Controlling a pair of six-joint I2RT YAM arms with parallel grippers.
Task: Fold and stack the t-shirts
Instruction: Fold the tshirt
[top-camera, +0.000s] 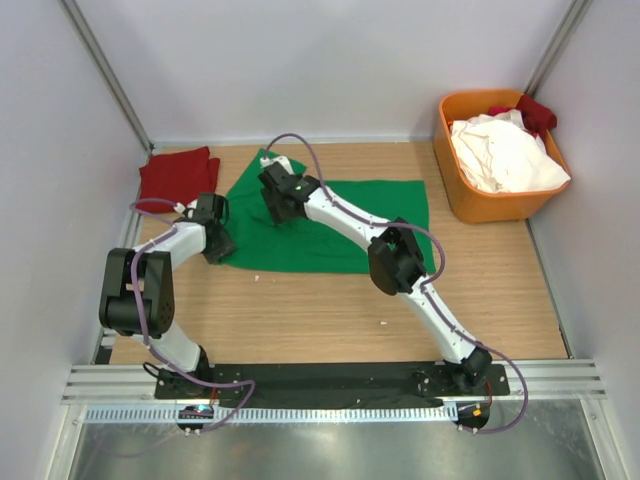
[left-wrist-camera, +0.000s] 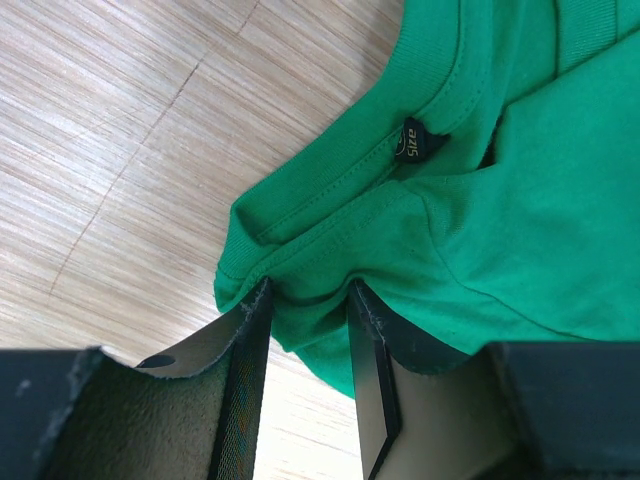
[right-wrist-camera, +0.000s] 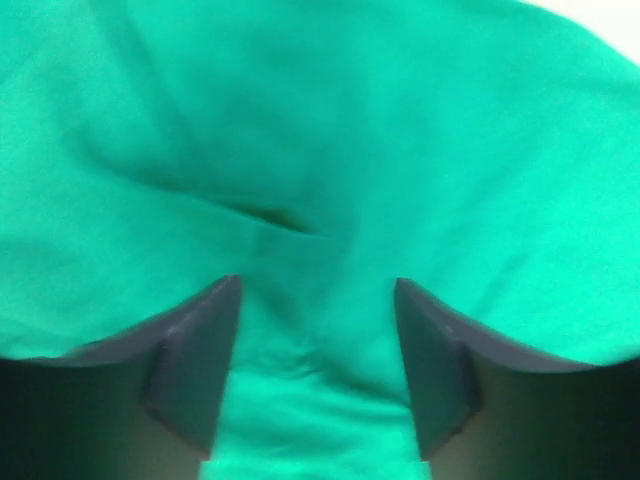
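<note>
On the table (top-camera: 300, 315), centre: green t-shirt (top-camera: 345, 228), spread flat.
Left gripper (left-wrist-camera: 310, 296): part open around shirt edge beside collar.
Right gripper (right-wrist-camera: 318, 292): fingers apart, over green cloth.
Far-left corner: dark red t-shirt (top-camera: 178, 175).

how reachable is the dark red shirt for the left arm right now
Probably yes, once clear: the dark red shirt lies just beyond the left gripper with nothing between, but it is part open around the green shirt and must lift clear first.

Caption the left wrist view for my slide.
Left gripper is part open around the green t-shirt beside its collar tag, over the wooden table.
</note>
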